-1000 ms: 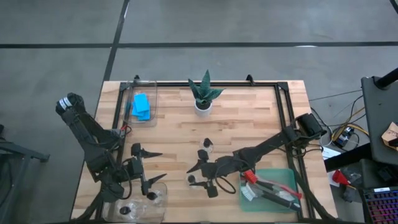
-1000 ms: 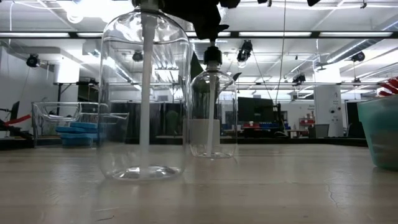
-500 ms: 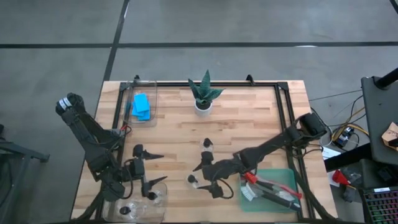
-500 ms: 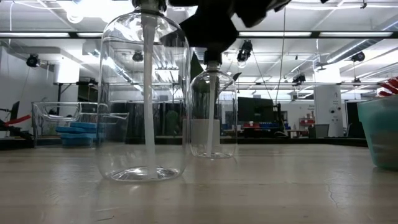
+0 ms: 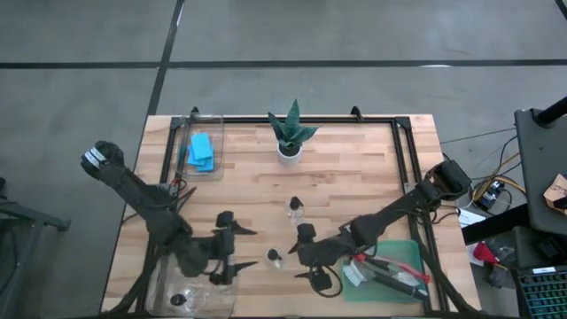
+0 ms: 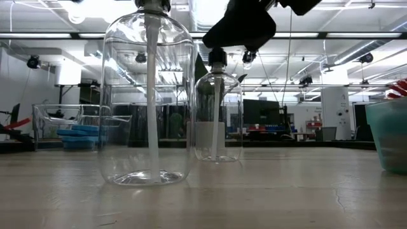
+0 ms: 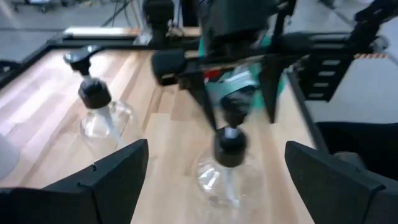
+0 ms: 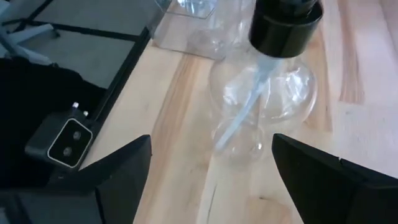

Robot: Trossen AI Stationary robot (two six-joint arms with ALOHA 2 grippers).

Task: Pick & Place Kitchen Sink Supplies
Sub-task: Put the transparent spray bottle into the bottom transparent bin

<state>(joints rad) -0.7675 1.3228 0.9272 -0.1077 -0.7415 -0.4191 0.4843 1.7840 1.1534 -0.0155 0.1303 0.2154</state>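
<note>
High view: landmark is the potted plant (image 5: 290, 133) at the table's far edge. Two clear bottles stand upright on the bare wood on the near side of the plant: the far bottle (image 5: 295, 209) closer to it, the near bottle (image 5: 275, 258) farther off. Left gripper (image 5: 242, 249) sits just beside the near bottle, jaws spread, nothing between them. Right gripper (image 5: 310, 263) sits on that bottle's other side, jaws also spread, holding nothing. Blue sponges (image 5: 202, 151) lie in a clear bin (image 5: 218, 142) to the plant's left. Brushes (image 5: 385, 268) rest in the green tray (image 5: 412, 255), well apart from the plant.

Low view: near bottle large in frame, far bottle behind it, both upright; a dark gripper hangs above.

Left wrist view: near bottle straight ahead between the spread fingers (image 7: 102, 180), right gripper just beyond it.

Right wrist view: black cap close ahead, fingers (image 8: 112, 177) wide apart.

Risk, as judged: both grippers crowd one light bottle; a finger could clip it and topple it, or the grippers could collide.
</note>
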